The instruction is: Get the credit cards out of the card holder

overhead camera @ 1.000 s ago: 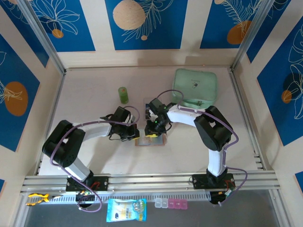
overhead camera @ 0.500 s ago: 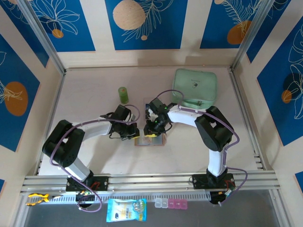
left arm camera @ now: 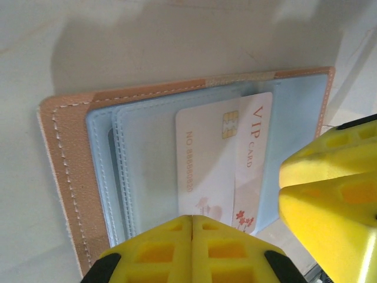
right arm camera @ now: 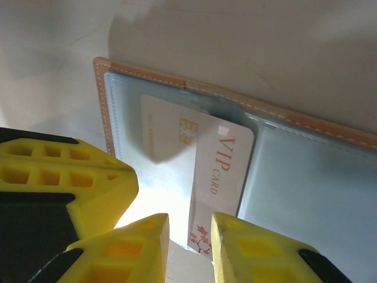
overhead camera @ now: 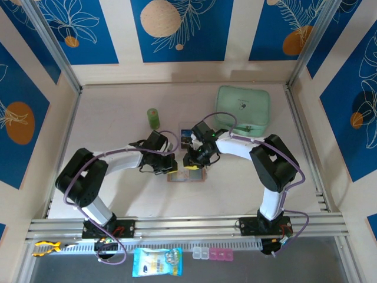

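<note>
Left gripper (overhead camera: 171,167) and right gripper (overhead camera: 189,161) meet, seen from above, over the open card holder (overhead camera: 187,176) at mid-table (overhead camera: 118,118). In the left wrist view, the left fingers are clenched together at the holder's edge, beside a pocketed white VIP card (left arm camera: 206,159). In the right wrist view, slightly parted jaws straddle that card's end.

Lit brightly and evenly from overhead in the top view, with only faint, soft shadows under the arms on the pale table (overhead camera: 118,106). Sharp across that whole view, with slight bowing of straight rails near the corners. Dimmer and warmer at the left wrist: broad grey shadow on the surface above the card holder (left arm camera: 147,165), left fingers (left arm camera: 153,253) close and out of focus. At the right wrist, a dark shadow patch across the white card (right arm camera: 206,171), washed-out glare on the panel below it, right fingers (right arm camera: 129,253) blurred, card print legible.
</note>
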